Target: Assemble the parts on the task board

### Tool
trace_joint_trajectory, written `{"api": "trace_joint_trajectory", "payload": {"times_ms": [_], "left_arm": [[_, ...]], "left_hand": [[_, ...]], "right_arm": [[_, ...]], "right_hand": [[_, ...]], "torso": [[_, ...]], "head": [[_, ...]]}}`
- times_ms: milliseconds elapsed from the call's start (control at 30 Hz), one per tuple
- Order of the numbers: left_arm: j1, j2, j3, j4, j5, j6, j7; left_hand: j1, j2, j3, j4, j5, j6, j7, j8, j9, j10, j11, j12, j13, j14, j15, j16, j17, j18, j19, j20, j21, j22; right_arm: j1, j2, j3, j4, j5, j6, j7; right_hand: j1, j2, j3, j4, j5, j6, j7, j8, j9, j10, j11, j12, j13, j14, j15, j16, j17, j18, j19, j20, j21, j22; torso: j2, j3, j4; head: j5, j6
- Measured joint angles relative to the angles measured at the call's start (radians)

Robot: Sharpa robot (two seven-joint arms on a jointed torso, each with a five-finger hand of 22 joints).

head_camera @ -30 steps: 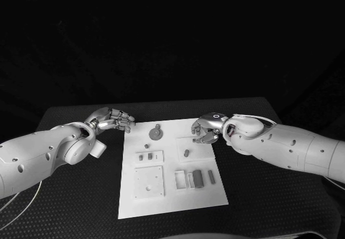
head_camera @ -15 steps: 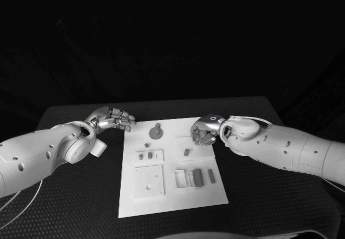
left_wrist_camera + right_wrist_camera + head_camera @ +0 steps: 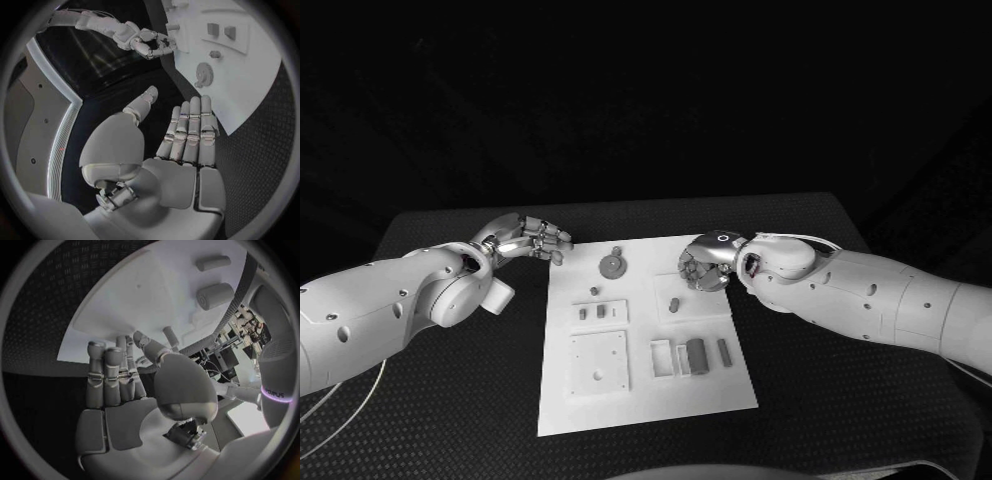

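Several grey parts (image 3: 687,357) sit on the task board's (image 3: 646,405) near half; farther up, the right robot hand (image 3: 705,266) hovers empty, loosely curled; left robot hand (image 3: 528,239) waits open beside the far corner. Lower slowly, line up first.
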Motion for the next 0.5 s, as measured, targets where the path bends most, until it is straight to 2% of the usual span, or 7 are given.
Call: {"api": "trace_joint_trajectory", "payload": {"times_ms": [133, 233, 433, 467, 500], "left_arm": [[0.0, 0.0, 0.0, 0.0, 0.0, 0.001, -0.001], [0.0, 0.0, 0.0, 0.0, 0.0, 0.002, -0.002], [0.0, 0.0, 0.0, 0.0, 0.0, 0.004, -0.005], [0.0, 0.0, 0.0, 0.0, 0.0, 0.004, -0.005], [0.0, 0.0, 0.0, 0.0, 0.0, 0.004, -0.005]], "left_hand": [[0.0, 0.0, 0.0, 0.0, 0.0, 0.0, 0.0, 0.0, 0.0, 0.004, 0.004, 0.0, 0.0, 0.0, 0.0, 0.0, 0.0, 0.0, 0.0, 0.0, 0.0, 0.0], [0.0, 0.0, 0.0, 0.0, 0.0, 0.0, 0.0, 0.0, 0.0, 0.004, 0.004, 0.0, 0.0, 0.0, 0.0, 0.0, 0.001, 0.0, 0.0, 0.0, 0.0, 0.0], [0.0, 0.0, -0.005, 0.0, 0.0, 0.0, 0.0, 0.0, 0.0, 0.004, 0.004, 0.0, -0.002, 0.0, 0.0, -0.004, 0.002, -0.001, 0.0, 0.0, 0.0, -0.001], [0.0, 0.0, -0.005, 0.0, 0.0, 0.0, 0.0, 0.0, -0.001, 0.004, 0.004, 0.0, -0.002, 0.0, 0.0, -0.004, 0.002, -0.001, 0.0, 0.0, 0.0, -0.001], [0.0, 0.0, -0.005, 0.0, 0.0, 0.0, 0.0, 0.0, -0.001, 0.004, 0.004, 0.0, -0.002, 0.0, 0.0, -0.004, 0.002, -0.001, 0.0, 0.0, 0.0, -0.001]], "right_arm": [[0.0, 0.0, 0.0, -0.001, -0.003, 0.001, 0.0], [0.0, 0.001, 0.0, -0.002, -0.005, 0.001, 0.0], [0.0, 0.004, 0.0, -0.004, -0.014, 0.0, 0.0], [0.0, 0.004, 0.0, -0.005, -0.016, -0.001, -0.001], [0.0, 0.005, 0.0, -0.006, -0.018, -0.001, -0.001]], "right_hand": [[0.008, 0.008, 0.0, 0.0, 0.0, 0.0, 0.0, 0.0, -0.001, 0.0, 0.0, -0.002, 0.0, 0.0, 0.0, 0.0, 0.001, 0.0, 0.003, 0.0, 0.0, 0.0], [0.018, 0.028, 0.003, -0.003, 0.0, 0.002, 0.001, 0.0, -0.002, 0.0, 0.0, -0.008, 0.001, 0.0, 0.0, 0.0, 0.003, 0.0, 0.003, 0.0, 0.0, 0.0], [0.04, 0.05, 0.006, -0.006, 0.0, 0.02, -0.005, 0.009, -0.004, 0.013, -0.002, -0.009, 0.002, 0.004, -0.004, 0.0, 0.008, 0.0, 0.003, 0.0, 0.0, 0.0], [0.044, 0.048, 0.017, -0.004, 0.0, 0.023, -0.007, 0.009, -0.005, 0.015, -0.003, -0.009, 0.002, 0.005, -0.005, 0.0, 0.009, 0.0, 0.004, 0.0, 0.0, 0.0], [0.055, 0.034, 0.052, 0.01, 0.0, 0.029, -0.006, 0.009, -0.008, 0.02, -0.002, -0.014, 0.004, 0.008, -0.008, 0.0, 0.01, 0.0, 0.004, 0.0, 0.0, 0.0]], "torso": [[0.0, -0.0006, 0.0001], [0.0, -0.0007, 0.0001], [0.0, -0.0007, 0.0001], [0.0, -0.0007, 0.0001], [0.0, -0.0007, 0.0001]], "head": [[0.001, -0.001], [0.001, -0.002], [0.0, -0.002], [0.0, -0.002], [0.0, -0.002]]}}
